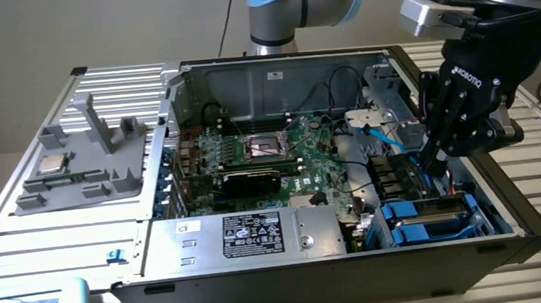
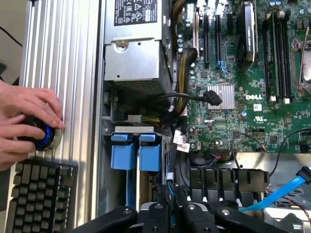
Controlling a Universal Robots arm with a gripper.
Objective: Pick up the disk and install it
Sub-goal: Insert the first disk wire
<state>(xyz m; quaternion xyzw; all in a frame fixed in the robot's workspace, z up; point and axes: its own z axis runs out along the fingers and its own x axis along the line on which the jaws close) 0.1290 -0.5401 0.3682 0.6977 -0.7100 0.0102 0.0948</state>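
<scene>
Differences between the views are showing first at the left: the wrist view is taking in a person's hands (image 2: 22, 121) resting on a blue-ringed knob (image 2: 43, 134) above a black keyboard (image 2: 39, 199), both sitting on the ribbed metal worktop (image 2: 63, 73). The exterior view is showing, on its left, a grey holder (image 1: 90, 160) lying on the worktop (image 1: 29, 240) and carrying a small square silver chip (image 1: 54, 164). Moving rightward, the open computer case (image 1: 336, 279) is lying on its side. It is holding a grey power box (image 1: 248, 235) with a black label along the near wall and a green motherboard (image 1: 270, 148) behind it. At the exterior view's right, the disk (image 1: 431, 220) is sitting in its blue frame inside the drive bay at the case's near corner. The wrist view is showing that bay end-on, the disk (image 2: 131, 153) presenting two blue tabs side by side. The black hand (image 1: 432, 167) is hanging just above and behind the bay, its fingers (image 1: 438, 132) pointing down into the case and drawn together, clenched, apart from the disk. In the wrist view the hand (image 2: 187, 213) is hovering over black cable guides beside a light blue cable (image 2: 282, 189).
</scene>
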